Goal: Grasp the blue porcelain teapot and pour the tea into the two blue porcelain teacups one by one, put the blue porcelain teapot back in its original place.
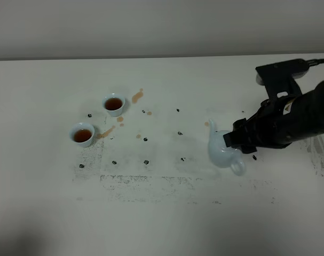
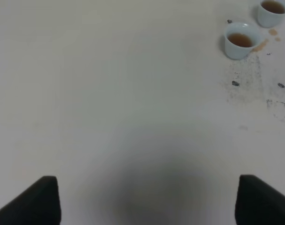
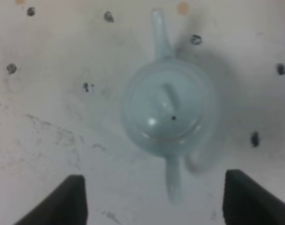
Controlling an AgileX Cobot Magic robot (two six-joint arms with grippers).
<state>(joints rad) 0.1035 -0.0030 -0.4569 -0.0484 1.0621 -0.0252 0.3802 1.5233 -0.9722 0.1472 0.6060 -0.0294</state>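
Observation:
The blue porcelain teapot (image 1: 221,152) stands on the white table at the right, spout pointing to the back. In the right wrist view it (image 3: 168,108) shows from above with its lid on. My right gripper (image 1: 237,140) hovers over it, open, and its fingers (image 3: 76,197) stand wide apart and clear of the pot. The two blue porcelain teacups (image 1: 113,104) (image 1: 82,134) stand at the left, both holding brown tea. They also show in the left wrist view (image 2: 273,10) (image 2: 239,41). My left gripper (image 2: 148,180) is open and empty over bare table, out of the high view.
Brown tea spills (image 1: 137,96) lie on the table beside the cups. Small dark marks (image 1: 180,133) dot the middle of the table. A scuffed grey patch (image 1: 151,181) runs along the front. The wall (image 1: 151,26) rises behind the table's back edge.

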